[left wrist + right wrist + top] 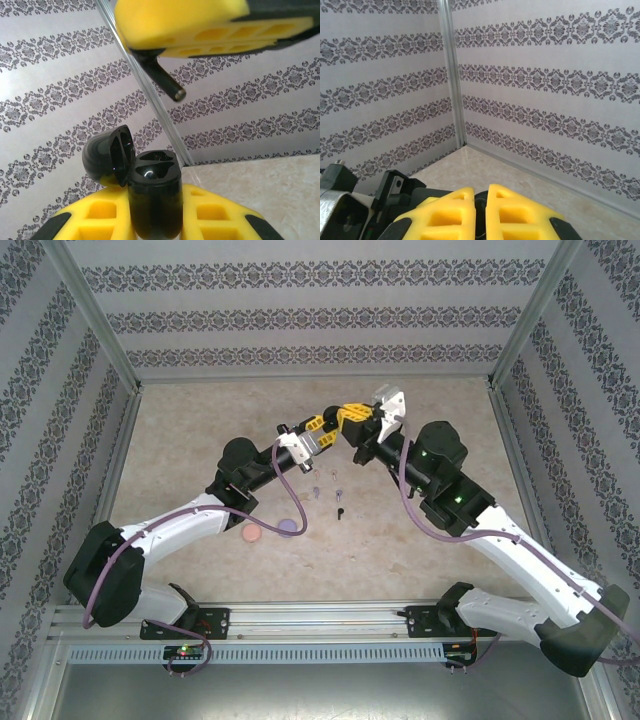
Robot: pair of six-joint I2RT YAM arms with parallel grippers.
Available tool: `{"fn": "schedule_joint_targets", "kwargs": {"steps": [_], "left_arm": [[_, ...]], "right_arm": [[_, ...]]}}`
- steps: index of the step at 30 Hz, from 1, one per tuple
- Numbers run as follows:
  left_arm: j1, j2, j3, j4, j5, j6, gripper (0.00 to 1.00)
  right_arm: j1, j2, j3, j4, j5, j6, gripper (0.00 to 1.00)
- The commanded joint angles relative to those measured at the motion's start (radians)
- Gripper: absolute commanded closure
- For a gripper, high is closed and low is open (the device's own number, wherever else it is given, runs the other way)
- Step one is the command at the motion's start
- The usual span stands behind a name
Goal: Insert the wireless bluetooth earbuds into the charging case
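Note:
My left gripper (156,196) is shut on the black charging case (154,175), which stands upright. Its lid (107,155) is hinged open to the left, and both sockets look empty. Just above it, my right gripper (185,25) is shut on a black earbud (167,82) whose stem points down toward the case without touching it. In the right wrist view the dark earbud (480,207) is pinched between the yellow fingers of that gripper (480,192). Seen from the top, both grippers (328,426) (348,419) meet above the table's middle. Loose earbuds (315,490) (337,492) (341,512) lie below them.
A pink round disc (252,534) and a purple round disc (290,527) lie on the table near the left forearm. Patterned walls with metal corner posts (451,75) enclose the beige table (420,560) at the back and on both sides.

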Motion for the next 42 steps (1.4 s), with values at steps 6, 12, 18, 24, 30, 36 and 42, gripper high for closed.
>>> {"fn": "schedule_joint_targets", "kwargs": {"steps": [6, 12, 18, 24, 30, 36, 42], "left_arm": [[-0.010, -0.023, 0.040, 0.005, 0.027, -0.055, 1.00], [-0.011, -0.030, 0.033, 0.003, 0.032, -0.066, 1.00], [-0.010, -0.033, 0.037, 0.007, 0.035, -0.077, 1.00], [-0.010, -0.039, 0.042, 0.004, 0.045, -0.088, 1.00], [-0.010, -0.047, 0.045, 0.004, 0.050, -0.103, 1.00], [-0.010, -0.045, 0.050, 0.003, 0.053, -0.109, 1.00], [-0.012, -0.037, 0.058, -0.003, 0.055, -0.117, 1.00]], "right_arm": [[0.033, 0.015, -0.041, 0.127, 0.062, -0.051, 0.92], [0.032, 0.018, -0.037, 0.127, 0.089, -0.061, 0.94], [0.029, 0.025, -0.039, 0.123, 0.096, -0.058, 0.95], [0.014, 0.035, -0.047, 0.128, 0.099, -0.048, 0.96], [-0.002, 0.046, -0.050, 0.132, 0.090, -0.034, 0.96], [-0.013, 0.046, -0.061, 0.133, 0.081, -0.019, 0.97], [-0.016, 0.042, -0.068, 0.133, 0.063, -0.007, 0.98]]}}
